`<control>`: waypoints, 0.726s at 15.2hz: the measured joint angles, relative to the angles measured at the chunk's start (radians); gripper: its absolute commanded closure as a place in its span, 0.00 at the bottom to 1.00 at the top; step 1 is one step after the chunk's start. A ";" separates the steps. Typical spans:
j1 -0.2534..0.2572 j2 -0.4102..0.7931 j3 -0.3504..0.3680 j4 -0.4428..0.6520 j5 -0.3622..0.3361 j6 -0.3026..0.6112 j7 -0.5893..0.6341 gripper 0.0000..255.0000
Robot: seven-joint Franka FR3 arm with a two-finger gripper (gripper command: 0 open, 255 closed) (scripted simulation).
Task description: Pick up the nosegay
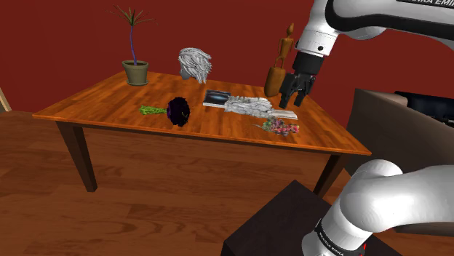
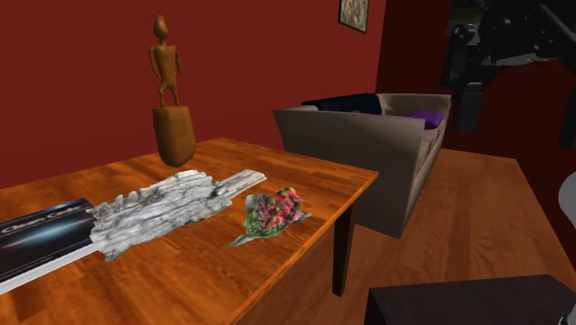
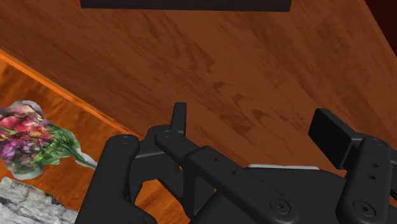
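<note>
The nosegay (image 1: 280,126) lies flat on the tabletop (image 1: 109,102) near the edge closest to the stand. It is just beside a crumpled grey-white lump (image 1: 247,106) that rests partly on a dark book (image 1: 216,98), but does not seem to touch it. It is a small bunch of red, pink and purple blooms with green leaves, in a pale wrap that narrows to a thin tail. The jaws hang in the air over the floor, out past the table's edge on the stand's side and well away from the wooden figure (image 1: 280,65). They stand well apart and hold nothing. In the wrist view the nosegay (image 3: 28,140) sits off to one side of them, not between them. It will probably handle as a very light, soft thing: the blooms would crush under a hard squeeze, and the wrap may crumple or slip. Because it lies so low, the jaws would have to come down almost to the wood to get around it. The best place to take hold looks like the waist, where the stems gather just below the blooms. There the bundle is firmer and narrower than the head, yet thicker than the tail. The jaws should close across it, straddling the stems, and press only lightly. The grey lump close by leaves little room on that side.
</note>
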 measured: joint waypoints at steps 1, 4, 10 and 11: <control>0.000 0.000 0.000 0.000 0.000 0.000 0.000 0.00; -0.009 0.044 -0.036 0.001 -0.026 0.034 -0.043 0.00; -0.029 0.190 -0.127 0.030 -0.082 0.131 -0.154 0.00; -0.031 0.224 -0.143 0.043 -0.089 0.148 -0.174 0.00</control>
